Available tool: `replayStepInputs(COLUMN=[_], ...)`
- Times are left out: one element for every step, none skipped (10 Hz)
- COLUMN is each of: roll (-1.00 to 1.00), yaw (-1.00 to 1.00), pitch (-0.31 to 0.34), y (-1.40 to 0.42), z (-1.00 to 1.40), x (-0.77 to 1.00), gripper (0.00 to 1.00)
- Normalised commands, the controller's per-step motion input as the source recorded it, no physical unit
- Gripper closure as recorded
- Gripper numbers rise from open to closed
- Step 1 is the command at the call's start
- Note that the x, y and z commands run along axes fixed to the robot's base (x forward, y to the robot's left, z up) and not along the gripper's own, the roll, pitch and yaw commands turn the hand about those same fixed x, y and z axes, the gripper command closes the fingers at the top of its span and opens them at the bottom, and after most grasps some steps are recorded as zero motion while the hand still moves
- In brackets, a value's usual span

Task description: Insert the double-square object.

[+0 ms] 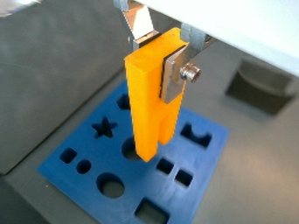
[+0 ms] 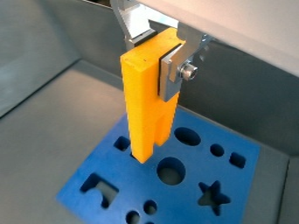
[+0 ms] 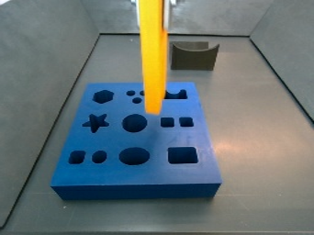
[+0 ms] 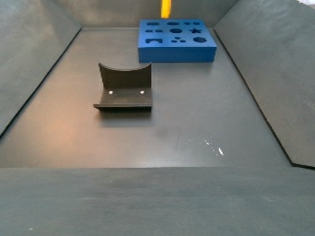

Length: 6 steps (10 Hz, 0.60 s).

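Note:
My gripper [image 1: 158,59] is shut on the top of the double-square object [image 1: 149,105], a tall yellow-orange bar hanging upright; it shows likewise in both wrist views [image 2: 158,57]. The silver fingers [image 2: 173,72] clamp its two wide faces. The bar [image 3: 151,55] hangs over the blue block [image 3: 153,174], and its lower end sits just above the block's top, close to the pair of small square holes [image 3: 175,121]. I can make out its forked end. In a side view the bar [image 4: 167,31] stands at the far block [image 4: 179,51].
The blue block [image 1: 205,162] has several cut-outs: star, circles, hexagon, squares. The dark fixture [image 4: 123,89] stands on the floor apart from the block, also in a side view [image 3: 194,55] and a wrist view [image 1: 263,87]. Grey walls enclose the floor.

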Motion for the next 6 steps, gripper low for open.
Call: replayStepInputs(roll=[-0.11,-0.15,-0.15,-0.16,-0.15,-0.14], yaw=[-0.87,-0.96,-0.95,-0.95,-0.95,-0.97], pitch=[0.0,0.011,0.004,0.0,0.0,0.0], y=[-0.1,0.0,-0.01,0.0,0.0,0.0], z=[-0.09,-0.01,0.0,0.0,0.0,-0.04], x=[0.11,0.07,0.07,0.07,0.07,0.07], gripper=[1.0,1.0,1.0,1.0,1.0,1.0])
